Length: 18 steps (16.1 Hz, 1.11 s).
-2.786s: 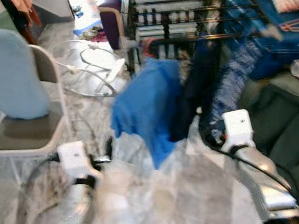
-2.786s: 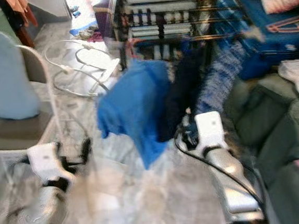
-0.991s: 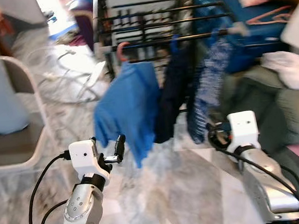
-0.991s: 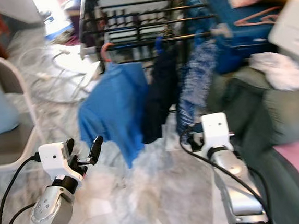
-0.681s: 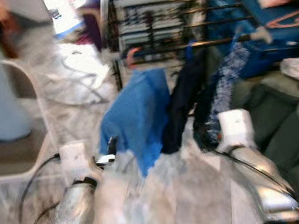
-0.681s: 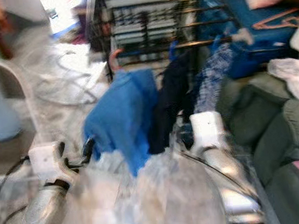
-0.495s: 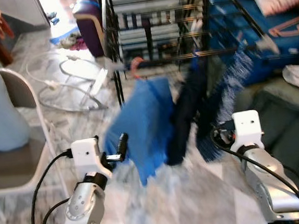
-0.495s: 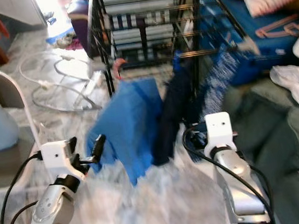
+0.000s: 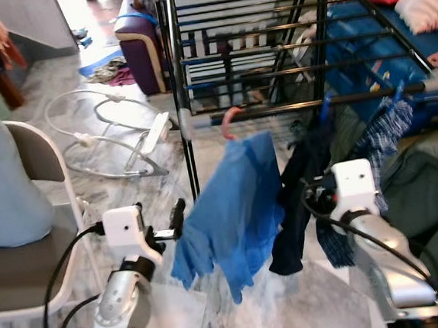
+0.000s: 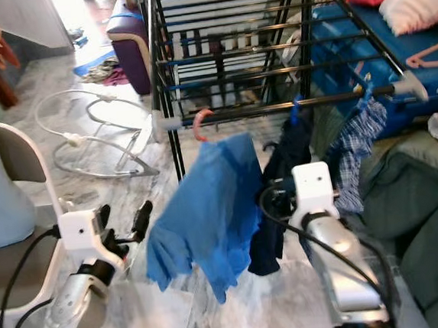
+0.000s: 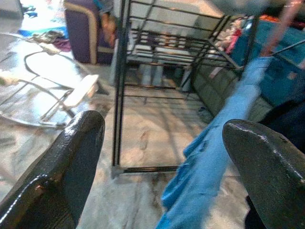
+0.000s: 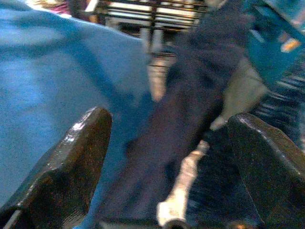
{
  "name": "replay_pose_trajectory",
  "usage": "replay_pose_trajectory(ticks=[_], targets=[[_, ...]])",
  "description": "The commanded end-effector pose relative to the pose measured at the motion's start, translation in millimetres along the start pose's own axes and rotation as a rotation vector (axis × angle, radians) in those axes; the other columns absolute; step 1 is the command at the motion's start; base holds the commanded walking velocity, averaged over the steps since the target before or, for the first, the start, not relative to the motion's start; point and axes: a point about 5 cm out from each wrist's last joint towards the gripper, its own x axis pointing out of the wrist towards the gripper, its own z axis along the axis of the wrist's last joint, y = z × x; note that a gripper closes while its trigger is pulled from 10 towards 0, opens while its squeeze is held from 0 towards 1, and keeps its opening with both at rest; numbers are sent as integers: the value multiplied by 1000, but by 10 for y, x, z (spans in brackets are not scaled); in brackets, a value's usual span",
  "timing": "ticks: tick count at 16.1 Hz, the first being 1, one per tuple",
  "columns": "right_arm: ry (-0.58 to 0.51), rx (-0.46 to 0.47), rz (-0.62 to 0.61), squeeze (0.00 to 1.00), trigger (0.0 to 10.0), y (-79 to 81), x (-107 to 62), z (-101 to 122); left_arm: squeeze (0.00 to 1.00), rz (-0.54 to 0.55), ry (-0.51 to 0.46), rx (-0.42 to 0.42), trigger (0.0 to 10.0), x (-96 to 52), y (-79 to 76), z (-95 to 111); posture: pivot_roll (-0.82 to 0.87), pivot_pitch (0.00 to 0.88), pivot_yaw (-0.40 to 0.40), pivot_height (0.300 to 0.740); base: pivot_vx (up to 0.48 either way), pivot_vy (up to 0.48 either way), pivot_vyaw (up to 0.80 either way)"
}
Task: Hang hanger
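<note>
Ahead of both grippers, blue shirt hung by pink hanger on rail. Left gripper, right gripper spread, empty. Hanging looked done.

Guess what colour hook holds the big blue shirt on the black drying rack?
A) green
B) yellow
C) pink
C: a pink plastic hanger hook curls over the grey rail of the black metal drying rack, right above the bright blue shirt.

A lived-in home: drying rack, sofa, chair, marble floor.
</note>
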Motion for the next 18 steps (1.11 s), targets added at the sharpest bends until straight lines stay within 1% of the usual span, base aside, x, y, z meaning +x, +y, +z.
replay_pose_trajectory(ticks=[1, 3, 5, 6, 8, 9, 10, 11, 13, 14, 16, 18], targets=[[13, -3, 6, 0, 10000, 8, 19, -21, 0, 15, 8, 7, 10000, -19, 30, -7, -112, 81, 31, 740, 0, 0, 0], [37, 0, 25, 0, 10000, 21, 109, -18, 0, 13, 15, 7, 10000, -18, 23, -22, -110, 83, 31, 740, 0, 0, 0], [51, -19, 15, 0, 10000, 5, 197, 8, 0, 10, 19, 7, 10000, -19, 15, -26, -110, 83, 31, 740, 0, 0, 0], [72, -35, -21, 0, 10000, -35, 290, 35, 0, 3, 29, 8, 10000, -28, 6, -40, -102, 87, 34, 740, 0, 0, 0], [122, -29, -81, 0, 10000, -113, 441, 64, 0, -9, 39, 5, 10000, -37, -11, -55, -102, 87, 34, 740, 0, 0, 0], [154, -15, -91, 0, 10000, -127, 505, 59, 0, -14, 44, 4, 10000, -35, -19, -60, -97, 87, 35, 740, 0, 0, 0], [175, 8, -75, 0, 10000, -107, 547, 55, 0, -19, 48, 3, 10000, -34, -29, -65, -97, 87, 35, 740, 0, 0, 0], [189, -2, -37, 0, 10000, -69, 583, 49, 0, -21, 50, 2, 10000, -33, -37, -69, -94, 86, 32, 740, 0, 0, 0], [204, -26, 6, 0, 10000, -21, 620, 23, 0, -24, 54, -1, 10000, -30, -40, -75, -95, 90, 31, 740, 0, 0, 0], [222, -39, 4, 0, 10000, -25, 633, -16, 0, -25, 57, -3, 10000, -35, -44, -80, -97, 96, 30, 740, 0, 0, 0], [253, -76, -55, 0, 10000, -129, 629, -88, 0, -28, 60, -7, 10000, -37, -49, -83, -97, 96, 30, 740, 0, 0, 0], [259, -85, -110, 0, 10000, -252, 615, -117, 0, -32, 64, -10, 10000, -36, -59, -85, -100, 102, 31, 740, 0, 0, 0]])
